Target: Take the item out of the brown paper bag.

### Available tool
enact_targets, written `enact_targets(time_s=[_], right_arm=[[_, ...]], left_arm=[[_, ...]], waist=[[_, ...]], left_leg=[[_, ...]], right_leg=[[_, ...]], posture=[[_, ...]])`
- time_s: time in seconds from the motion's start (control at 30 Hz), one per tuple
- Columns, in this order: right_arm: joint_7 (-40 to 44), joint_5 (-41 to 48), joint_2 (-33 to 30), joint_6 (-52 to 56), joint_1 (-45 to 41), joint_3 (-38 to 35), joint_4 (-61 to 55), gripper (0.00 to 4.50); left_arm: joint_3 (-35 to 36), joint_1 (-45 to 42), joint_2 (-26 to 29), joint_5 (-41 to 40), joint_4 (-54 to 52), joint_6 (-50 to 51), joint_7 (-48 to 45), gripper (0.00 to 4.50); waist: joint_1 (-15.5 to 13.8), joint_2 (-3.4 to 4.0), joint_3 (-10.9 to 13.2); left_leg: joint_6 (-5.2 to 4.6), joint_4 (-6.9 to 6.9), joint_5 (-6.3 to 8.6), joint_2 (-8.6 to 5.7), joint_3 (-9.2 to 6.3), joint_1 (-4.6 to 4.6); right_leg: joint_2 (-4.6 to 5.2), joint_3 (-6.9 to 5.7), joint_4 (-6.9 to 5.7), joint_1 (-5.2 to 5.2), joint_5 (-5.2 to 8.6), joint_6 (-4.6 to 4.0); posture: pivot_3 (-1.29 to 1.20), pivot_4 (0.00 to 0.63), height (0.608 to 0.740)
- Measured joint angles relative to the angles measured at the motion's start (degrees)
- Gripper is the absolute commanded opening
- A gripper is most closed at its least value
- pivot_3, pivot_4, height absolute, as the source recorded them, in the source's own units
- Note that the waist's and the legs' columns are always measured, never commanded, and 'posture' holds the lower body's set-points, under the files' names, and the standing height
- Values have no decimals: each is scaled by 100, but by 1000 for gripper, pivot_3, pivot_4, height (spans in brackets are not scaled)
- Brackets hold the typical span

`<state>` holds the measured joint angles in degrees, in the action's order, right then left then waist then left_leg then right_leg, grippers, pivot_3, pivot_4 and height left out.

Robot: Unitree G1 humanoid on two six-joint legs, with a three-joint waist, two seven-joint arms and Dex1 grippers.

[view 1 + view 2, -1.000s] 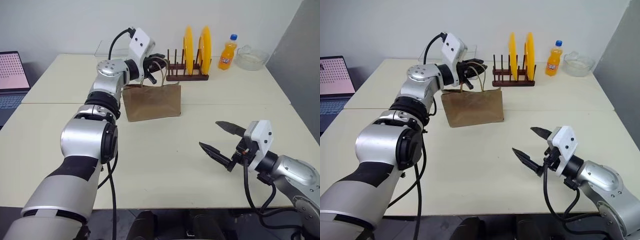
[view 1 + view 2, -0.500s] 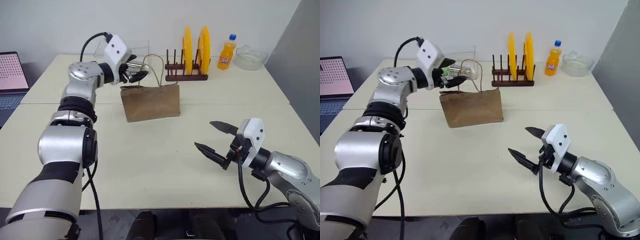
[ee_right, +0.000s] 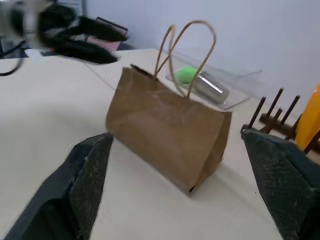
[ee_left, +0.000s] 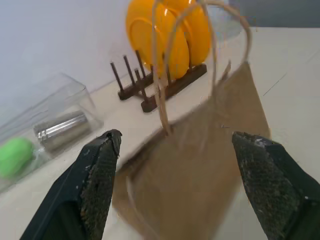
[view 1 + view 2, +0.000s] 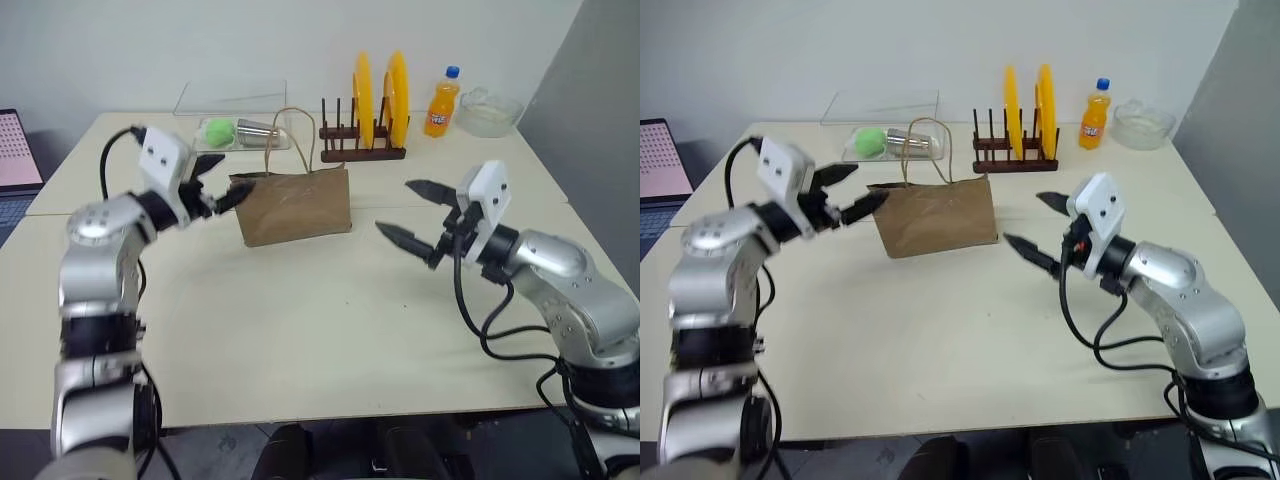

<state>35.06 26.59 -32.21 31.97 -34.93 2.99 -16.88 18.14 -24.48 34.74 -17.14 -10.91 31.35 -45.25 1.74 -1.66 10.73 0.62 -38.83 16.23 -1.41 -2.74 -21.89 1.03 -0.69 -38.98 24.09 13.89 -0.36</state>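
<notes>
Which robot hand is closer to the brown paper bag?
Left. The left hand is right at the brown paper bag's top left corner; the right hand sits apart, off its right side.

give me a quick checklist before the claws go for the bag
1. Brown paper bag upright on the table: ok.
2. Left claw open, at the bag's left edge: ok.
3. Right claw open, apart from the bag's right side: ok.
4. Handles standing up, held by neither claw: ok.
5. Item inside the bag: cannot tell.
6. Plate rack behind the bag, apart from it: ok.
</notes>
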Motion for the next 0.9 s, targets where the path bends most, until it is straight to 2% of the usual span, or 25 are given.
enact_targets(time_s=[0.17,0.27,0.3,0.43,0.57,0.73,0.9], right_arm=[[392,-885,274,-898,-1493,500,2023,1330],[651,-1308,455,-1542,-2085,712,3120,198],[731,-1466,518,-1767,-2292,761,3548,52],[900,-2136,884,-2828,-3377,1020,5628,52],[644,-2973,1365,-3855,-4482,1321,7775,52],[6,-3863,1851,-4312,-4895,1700,9019,52],[-695,-4423,2150,-4354,-5038,1850,9428,52]], left_arm=[[509,1434,-262,-780,-2011,1075,655,3763],[625,1761,-318,-1240,-2632,1428,867,3763],[651,1842,-360,-1442,-2828,1538,954,3763],[735,2178,-369,-2142,-3395,1802,1116,3763],[685,2215,-364,-2515,-3673,1833,1373,3763],[551,2312,-317,-2561,-3702,1767,1651,3763],[253,2567,-105,-2339,-3882,1460,1717,3763]], waist=[[-58,-3,-2],[-110,-5,-3],[-111,-5,-3],[-91,-3,-2],[-16,-3,-2],[-18,-1,-1],[-19,4,2]], left_leg=[[0,-3,-1,-2,-1,6],[0,-4,0,-3,5,5],[0,-4,-1,-3,7,5],[2,0,-1,-2,9,6],[4,6,-2,0,9,10],[10,6,-5,-1,8,6],[25,9,-13,-1,6,4]], right_leg=[[0,-2,1,-7,-1,-1],[0,3,2,-7,-2,-3],[0,4,3,-7,-2,-4],[0,4,2,-3,-8,-15],[-2,4,1,-4,-10,-25],[-1,5,4,-2,-9,-27],[-1,4,4,1,-4,-35]], posture=[[0,150,740],[0,150,740],[0,150,740],[0,150,740],[0,150,740],[0,150,740],[0,150,740]])
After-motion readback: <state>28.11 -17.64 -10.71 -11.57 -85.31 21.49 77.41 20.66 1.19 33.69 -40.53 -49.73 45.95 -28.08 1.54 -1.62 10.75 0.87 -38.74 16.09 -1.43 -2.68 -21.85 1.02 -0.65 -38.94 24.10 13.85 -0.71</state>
